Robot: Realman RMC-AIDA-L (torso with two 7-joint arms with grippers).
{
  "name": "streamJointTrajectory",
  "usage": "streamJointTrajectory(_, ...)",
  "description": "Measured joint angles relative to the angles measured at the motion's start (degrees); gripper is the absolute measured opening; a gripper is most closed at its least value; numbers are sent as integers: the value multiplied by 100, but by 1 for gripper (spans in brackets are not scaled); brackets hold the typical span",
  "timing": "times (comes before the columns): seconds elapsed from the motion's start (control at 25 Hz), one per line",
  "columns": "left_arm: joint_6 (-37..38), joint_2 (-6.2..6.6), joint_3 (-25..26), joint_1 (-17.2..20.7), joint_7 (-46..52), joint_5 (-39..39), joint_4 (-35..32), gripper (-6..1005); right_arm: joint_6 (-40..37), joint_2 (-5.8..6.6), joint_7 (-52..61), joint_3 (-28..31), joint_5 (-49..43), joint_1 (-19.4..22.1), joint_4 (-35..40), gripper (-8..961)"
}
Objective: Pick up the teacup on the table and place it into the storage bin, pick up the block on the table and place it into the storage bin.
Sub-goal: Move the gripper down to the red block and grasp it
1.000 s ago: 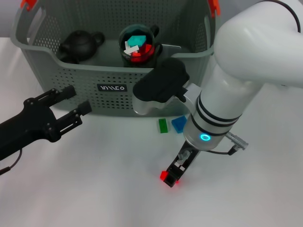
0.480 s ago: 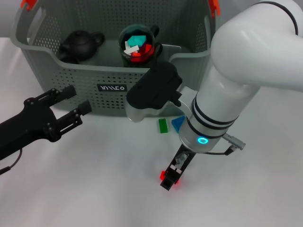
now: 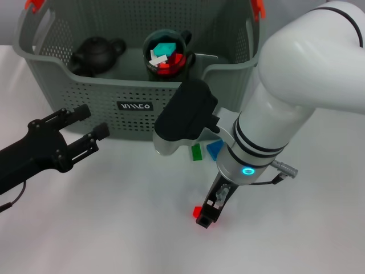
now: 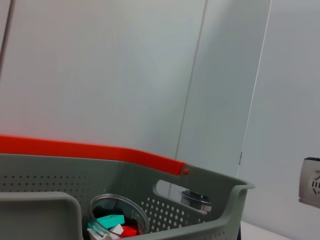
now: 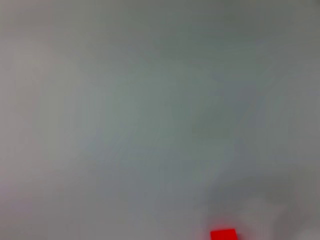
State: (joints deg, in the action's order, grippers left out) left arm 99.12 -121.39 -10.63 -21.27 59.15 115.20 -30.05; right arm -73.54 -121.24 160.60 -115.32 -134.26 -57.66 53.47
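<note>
White table (image 3: 114, 228): right pincer (image 3: 206, 213) part open at red block (image 3: 199, 216), near storage bin (image 3: 74, 103). Left pincer (image 3: 85, 128) released, idle. Risk: if gripped by the edge, block may slip mid-lift.

The right arm (image 3: 285, 108) is thick, glossy and white, built of rounded segments, with two thin black bands around its wrist and a small glowing cyan ring (image 3: 247, 169) below them. A bulky black block with a pale underside (image 3: 185, 114) juts from its side, and a metal plug with a thin dark cable (image 3: 282, 169) hangs there. The left arm (image 3: 34, 151) is matte black and angular, with a thin black cable (image 3: 14, 200) looping beneath it.
</note>
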Motion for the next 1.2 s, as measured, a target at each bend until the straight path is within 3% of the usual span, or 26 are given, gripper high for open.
streamJointTrajectory(0.44, -5, 1, -3, -22, 0, 2, 0, 627, 84, -15, -113, -12, 6, 2, -25, 566)
streamJointTrajectory(0.88, -8, 1, 0, 12, 0, -1, 0, 628, 26, -14, -144, -26, 162, 8, -54, 409)
streamJointTrajectory(1.08, -8, 6, -1, 11, 0, -4, 0, 628, 32, -12, -93, -23, 160, 9, -89, 197)
streamJointTrajectory(1.2, -8, 10, -1, 10, 0, -6, 0, 627, 19, -7, -87, -21, 162, 9, -102, 197)
